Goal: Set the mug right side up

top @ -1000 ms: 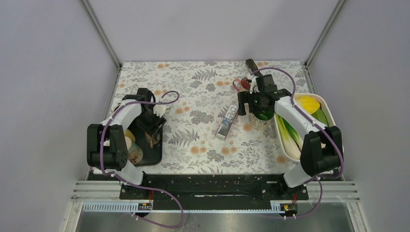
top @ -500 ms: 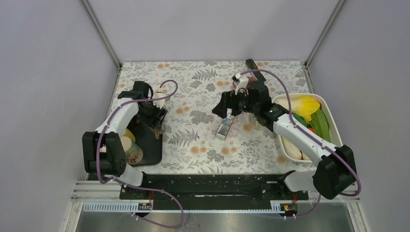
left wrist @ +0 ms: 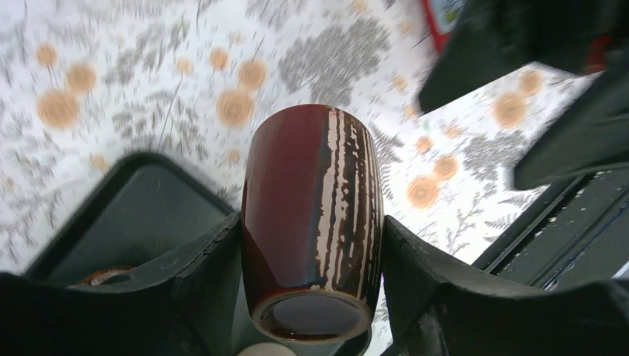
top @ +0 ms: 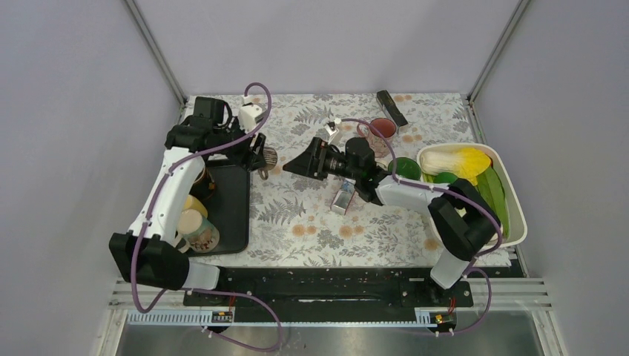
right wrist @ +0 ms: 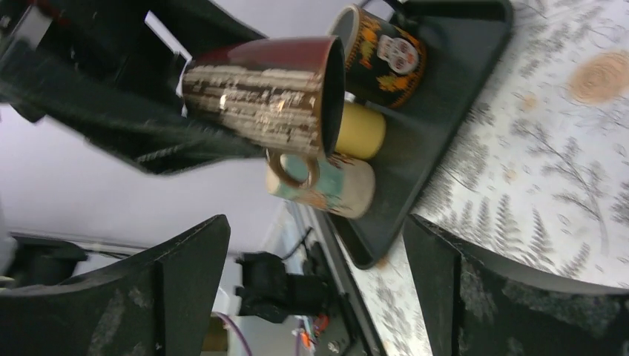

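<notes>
The left end effector (top: 261, 156) is clamped across the body of the maroon, cream-streaked mug (top: 268, 157) and holds it in the air, clear of the table (top: 311, 222), just past the 1 o'clock corner of the black tray (top: 231, 222). In the left wrist view the mug (left wrist: 311, 215) sits squarely between the two fingers (left wrist: 211, 267), its flat base toward the camera.

The mug is upside down, at a tilt. In the right wrist view, the mug (right wrist: 259, 93) is held at a slant, its dark mouth turned down toward the table.

The right end effector (top: 295, 166) is spread wide and holding nothing. It sits at 3 o'clock from the mug in the top view, near but not touching, so the mug lies at its 9 o'clock, mouth down. Between its fingers (right wrist: 185, 274), the skull mug (right wrist: 386, 52), yellow cup (right wrist: 361, 131) and teal mug (right wrist: 337, 185) rest on the tray below.

The left arm has the only grip. Righting the mug appears to need either a roll of that wrist or a handover across the short gap.
</notes>
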Action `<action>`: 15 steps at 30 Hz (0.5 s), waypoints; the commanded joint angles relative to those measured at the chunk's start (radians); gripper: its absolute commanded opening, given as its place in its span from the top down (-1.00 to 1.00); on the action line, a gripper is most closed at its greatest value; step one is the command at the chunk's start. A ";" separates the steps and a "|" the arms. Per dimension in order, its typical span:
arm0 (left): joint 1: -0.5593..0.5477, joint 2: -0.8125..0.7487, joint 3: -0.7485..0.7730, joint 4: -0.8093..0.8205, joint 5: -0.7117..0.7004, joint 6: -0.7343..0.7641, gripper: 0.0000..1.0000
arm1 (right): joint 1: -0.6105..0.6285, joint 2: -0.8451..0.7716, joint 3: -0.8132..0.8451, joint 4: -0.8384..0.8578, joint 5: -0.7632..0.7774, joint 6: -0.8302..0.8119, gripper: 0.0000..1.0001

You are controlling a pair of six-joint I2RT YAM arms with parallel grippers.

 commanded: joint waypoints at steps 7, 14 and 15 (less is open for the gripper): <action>-0.138 -0.082 0.139 0.017 0.142 -0.057 1.00 | 0.006 0.043 0.106 0.376 -0.060 0.290 -0.84; -0.168 -0.073 0.139 0.022 0.151 -0.053 1.00 | 0.008 0.067 0.106 0.529 -0.110 0.394 0.15; -0.168 -0.072 0.139 0.027 0.152 -0.055 1.00 | 0.007 0.076 0.104 0.575 -0.118 0.445 0.45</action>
